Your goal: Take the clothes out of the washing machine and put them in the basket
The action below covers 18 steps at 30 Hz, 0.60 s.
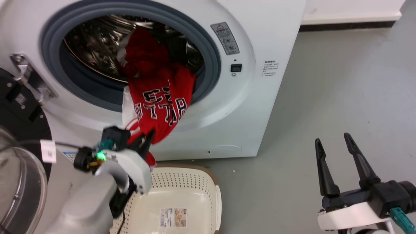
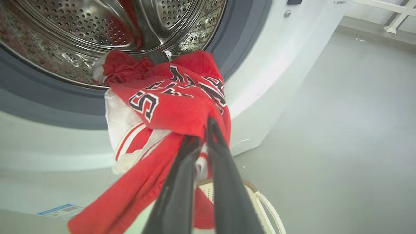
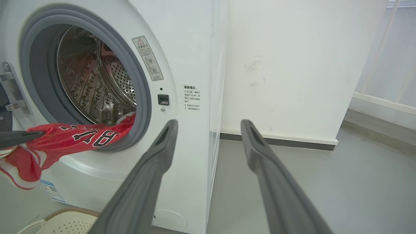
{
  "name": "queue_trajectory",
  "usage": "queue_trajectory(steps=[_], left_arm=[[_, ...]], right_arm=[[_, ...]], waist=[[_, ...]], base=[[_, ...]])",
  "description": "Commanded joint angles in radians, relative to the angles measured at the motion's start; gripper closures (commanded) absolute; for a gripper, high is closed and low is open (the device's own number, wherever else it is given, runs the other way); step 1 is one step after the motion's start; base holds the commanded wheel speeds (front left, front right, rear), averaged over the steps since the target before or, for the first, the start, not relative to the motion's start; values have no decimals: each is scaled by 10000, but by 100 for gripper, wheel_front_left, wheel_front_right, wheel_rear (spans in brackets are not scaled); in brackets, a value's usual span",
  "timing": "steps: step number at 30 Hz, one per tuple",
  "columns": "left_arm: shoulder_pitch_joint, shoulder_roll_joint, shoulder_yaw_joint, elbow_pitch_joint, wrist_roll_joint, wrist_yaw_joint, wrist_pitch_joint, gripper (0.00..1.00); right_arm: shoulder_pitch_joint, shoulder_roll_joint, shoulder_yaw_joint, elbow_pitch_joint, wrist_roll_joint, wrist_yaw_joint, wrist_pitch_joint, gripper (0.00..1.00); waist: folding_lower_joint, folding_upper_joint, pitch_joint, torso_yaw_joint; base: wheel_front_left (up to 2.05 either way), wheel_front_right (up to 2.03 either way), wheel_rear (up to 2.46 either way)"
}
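Note:
The clothes (image 1: 159,97), a red jersey with black white-edged letters and a white part, hang out over the grey seal of the washing machine (image 1: 260,107); one end still lies in the steel drum. My left gripper (image 1: 145,139) is shut on the lower red fold, just above the cream basket (image 1: 191,185) on the floor. Up close, the clothes (image 2: 172,107) are pinched between the dark fingers (image 2: 182,169). My right gripper (image 1: 334,149) stands open at the lower right, away from the machine, its fingers (image 3: 152,175) spread wide. The clothes (image 3: 74,138) stretch downward from the porthole.
The glass door (image 1: 16,169) hangs open at the far left by its metal hinge (image 1: 29,78). Grey floor (image 1: 341,87) spreads to the right of the machine up to a white wall with a dark skirting (image 3: 276,141). The basket's rim (image 3: 65,214) sits below the porthole.

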<state>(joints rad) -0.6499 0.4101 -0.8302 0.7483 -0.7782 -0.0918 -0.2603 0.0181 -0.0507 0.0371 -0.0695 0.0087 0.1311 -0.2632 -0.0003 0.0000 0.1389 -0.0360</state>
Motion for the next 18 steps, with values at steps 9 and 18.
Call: queue_trajectory(steps=[9, 18], left_arm=[[1960, 76, -130, -931, -7, 347, -59, 100], [2790, -133, -633, -533, 132, 359, 71, 100]], right_arm=[[312, 11, 22, 62, 37, -7, -24, 0], [59, 11, 50, 35, -12, -7, -24, 0]], waist=[[3, 0, -410, 186], [3, 0, -75, 108]], base=[[0, 0, 0], [0, 0, 0]])
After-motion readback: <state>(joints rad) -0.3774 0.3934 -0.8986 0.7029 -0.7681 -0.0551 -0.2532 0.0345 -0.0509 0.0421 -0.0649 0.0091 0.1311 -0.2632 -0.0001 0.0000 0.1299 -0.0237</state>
